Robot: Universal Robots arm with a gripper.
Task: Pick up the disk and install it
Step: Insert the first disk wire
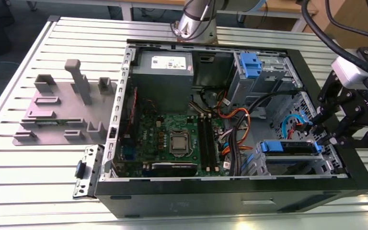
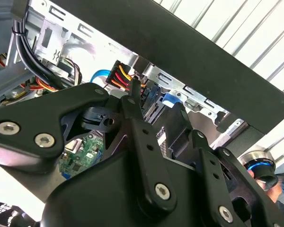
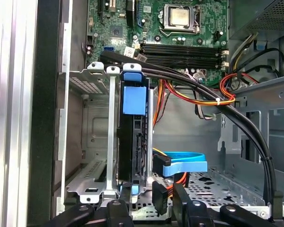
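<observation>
The black linkage arms of the claw (image 2: 146,156) lie closest to the lens in the second wrist view, crossing over one another in front of the computer case. The claw is part open, and whether it holds anything cannot be told from any view. In the exterior view the claw (image 1: 337,127) stands at the case's edge on the exterior view's right, just beside the drive cage.

The disk (image 1: 291,147) sits inside the open case (image 1: 235,194), seated on edge in the metal drive cage (image 1: 293,165) at the case's near corner on the exterior view's right. Its blue bracket faces upward in that view. In the first wrist view the disk (image 3: 134,137) stands between two silver cage rails, with its blue bracket tab (image 3: 134,98) at the end toward the motherboard. A blue flat cable (image 3: 184,163) and a bundle of orange, red and yellow wires run just beside it.

The motherboard (image 1: 174,139) occupies the case floor, with the processor socket (image 1: 178,145) near its middle. A second blue bracket (image 1: 250,64) rests in the far bay.

The case lies on its side on a slatted metal bench (image 1: 30,177). A grey plastic stand (image 1: 69,112) with upright posts stands on the bench, at the exterior view's left, apart from the case.
</observation>
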